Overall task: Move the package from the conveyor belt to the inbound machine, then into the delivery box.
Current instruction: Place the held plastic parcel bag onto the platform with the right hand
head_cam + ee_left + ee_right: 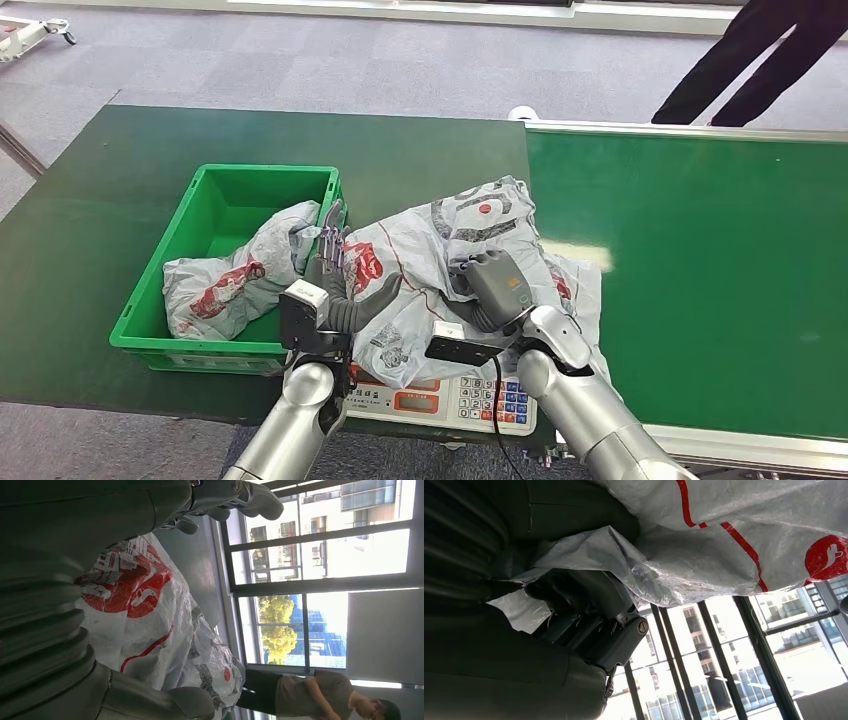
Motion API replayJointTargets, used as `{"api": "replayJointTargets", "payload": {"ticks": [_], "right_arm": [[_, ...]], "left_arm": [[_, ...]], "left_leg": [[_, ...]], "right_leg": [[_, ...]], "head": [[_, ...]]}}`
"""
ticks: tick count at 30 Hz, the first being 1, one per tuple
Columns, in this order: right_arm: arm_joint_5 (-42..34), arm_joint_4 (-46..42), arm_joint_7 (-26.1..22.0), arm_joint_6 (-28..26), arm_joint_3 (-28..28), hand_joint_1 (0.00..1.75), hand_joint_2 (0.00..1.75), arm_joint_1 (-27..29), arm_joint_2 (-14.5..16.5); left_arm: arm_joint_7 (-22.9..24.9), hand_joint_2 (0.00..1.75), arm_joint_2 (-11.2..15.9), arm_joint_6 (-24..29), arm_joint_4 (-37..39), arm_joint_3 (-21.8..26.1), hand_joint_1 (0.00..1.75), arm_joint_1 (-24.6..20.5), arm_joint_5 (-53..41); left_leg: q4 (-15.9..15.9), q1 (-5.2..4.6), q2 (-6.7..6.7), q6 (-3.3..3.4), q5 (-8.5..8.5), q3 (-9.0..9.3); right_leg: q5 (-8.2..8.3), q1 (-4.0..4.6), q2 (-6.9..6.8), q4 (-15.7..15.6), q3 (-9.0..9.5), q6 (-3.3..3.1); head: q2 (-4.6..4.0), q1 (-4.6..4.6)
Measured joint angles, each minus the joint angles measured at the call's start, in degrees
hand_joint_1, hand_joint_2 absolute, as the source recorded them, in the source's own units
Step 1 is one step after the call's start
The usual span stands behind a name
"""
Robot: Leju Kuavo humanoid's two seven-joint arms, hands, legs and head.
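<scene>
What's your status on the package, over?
Right hand grips the package over the scale. Left hand open against its side. Green bin beside it already holds one bag. Nothing blocking.

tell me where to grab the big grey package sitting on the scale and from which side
Grip the big grey package by its bulging near half, one hand on each flank. It is a soft, crumpled bag sprawled over the scale, so there is no firm edge; squeezing from both sides suits it. The left hand is already open at its left flank and the right hand grips the film on top.
</scene>
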Motion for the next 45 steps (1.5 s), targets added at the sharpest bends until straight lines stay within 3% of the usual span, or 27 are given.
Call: {"api": "replayJointTargets", "payload": {"ticks": [3, 4, 7, 8, 14, 17, 18, 21, 27, 36, 41, 45], "right_arm": [[0.0, 0.1, 0.0, 0.0, 0.0, 1.75, 1.75, 0.0, 0.0], [0.0, 0.1, 0.0, 0.0, 0.0, 1.52, 1.75, 0.0, 0.0], [-0.4, 0.3, 0.0, -0.1, 0.0, 0.21, 1.75, -0.1, 0.0], [-0.9, 0.3, -0.1, -0.3, 0.0, 0.0, 1.75, -0.1, 0.0], [-8.2, -0.9, -3.9, -2.4, -0.6, 0.0, 1.75, 0.5, -0.5], [-11.3, -3.8, -5.4, -3.5, -1.4, 0.0, 0.44, 1.6, -1.5], [-11.7, -5.1, -5.6, -4.1, -1.5, 0.0, 0.44, 2.0, -1.9], [-13.0, -8.6, -6.5, -5.4, -1.7, 0.0, 1.75, 3.1, -3.0], [-24.1, -18.0, -8.3, -1.7, -2.0, 0.0, 1.75, 5.0, -5.5], [-27.7, -23.0, -8.4, 3.2, -2.7, 0.0, 1.75, 5.5, -7.8], [-27.5, -24.7, -8.4, 0.6, -3.2, 0.0, 1.75, 5.7, -8.3], [-27.4, -28.1, -8.1, -5.1, -5.4, 0.0, 1.75, 7.1, -9.1]], "left_arm": [[0.0, 1.75, 0.0, 0.0, 0.0, 0.0, 0.0, 0.0, 0.0], [0.0, 1.75, 0.0, 0.0, 0.0, 0.0, 0.0, 0.0, 0.0], [0.0, 1.75, 0.0, 0.0, 0.0, 0.0, 0.0, 0.0, 0.0], [0.0, 1.75, 0.0, 0.0, 0.0, 0.0, 0.0, 0.0, 0.0], [0.0, 1.75, 0.0, 0.0, 0.3, 0.0, 0.0, -0.2, 0.1], [0.0, 1.75, 0.0, -0.1, 0.8, -0.3, 0.0, -0.2, 0.1], [0.0, 1.75, 0.0, -0.2, 0.9, -0.4, 0.0, -0.2, 0.1], [0.0, 1.75, 0.0, -0.4, 1.3, -0.7, 0.0, -0.2, 0.2], [0.0, 1.75, 0.0, -1.0, 2.2, -0.9, 0.0, -0.7, 0.5], [0.0, 1.75, 0.0, -2.1, 2.5, -0.9, 0.0, -1.1, 1.3], [0.0, 1.75, 0.0, -2.5, 2.5, -0.9, 0.0, -1.1, 1.2], [0.0, 1.75, 0.0, -2.3, 2.5, -0.8, 0.0, -1.0, 1.0]], "left_leg": [[0.0, 0.0, 0.0, 0.0, 0.0, 0.0], [0.0, 0.0, 0.0, 0.0, 0.0, 0.0], [0.0, 0.0, 0.0, 0.0, 0.0, 0.0], [0.0, 0.0, 0.0, 0.0, 0.0, 0.0], [0.0, 0.0, 0.01, 0.0, 0.0, 0.01], [0.0, -0.01, 0.01, 0.0, 0.0, 0.0], [0.0, -0.01, 0.01, 0.0, 0.0, 0.0], [0.0, -0.01, 0.04, 0.0, -0.01, 0.0], [0.0, -0.01, 0.04, 0.0, -0.01, -0.01], [0.0, -0.01, 0.06, 0.0, -0.01, -0.01], [0.0, -0.01, 0.04, 0.0, -0.01, -0.01], [0.0, -0.01, 0.01, 0.01, -0.02, -0.03]], "right_leg": [[0.0, 0.0, 0.0, 0.0, 0.0, 0.0], [0.0, 0.0, 0.0, 0.0, 0.0, 0.0], [0.0, 0.0, 0.0, 0.0, 0.0, 0.0], [0.0, 0.0, 0.0, 0.0, 0.0, 0.0], [0.0, 0.0, 0.0, 0.0, -0.02, 0.0], [0.0, -0.01, 0.0, 0.0, -0.02, 0.0], [0.0, -0.01, 0.01, 0.0, -0.03, 0.0], [0.0, -0.01, 0.02, 0.0, -0.04, 0.0], [0.0, -0.01, 0.02, 0.0, -0.06, 0.0], [0.01, -0.01, 0.03, 0.0, -0.05, 0.0], [0.01, -0.01, 0.03, 0.0, -0.05, -0.01], [0.0, -0.01, 0.01, 0.0, -0.05, 0.0]], "head": [[0.0, 0.01], [0.0, 0.01], [0.0, 0.01], [0.0, 0.0], [0.0, 0.0], [0.0, 0.0], [0.0, 0.01], [0.0, 0.01], [0.0, -0.01], [0.0, 0.01], [0.0, 0.0], [0.0, 0.01]]}}
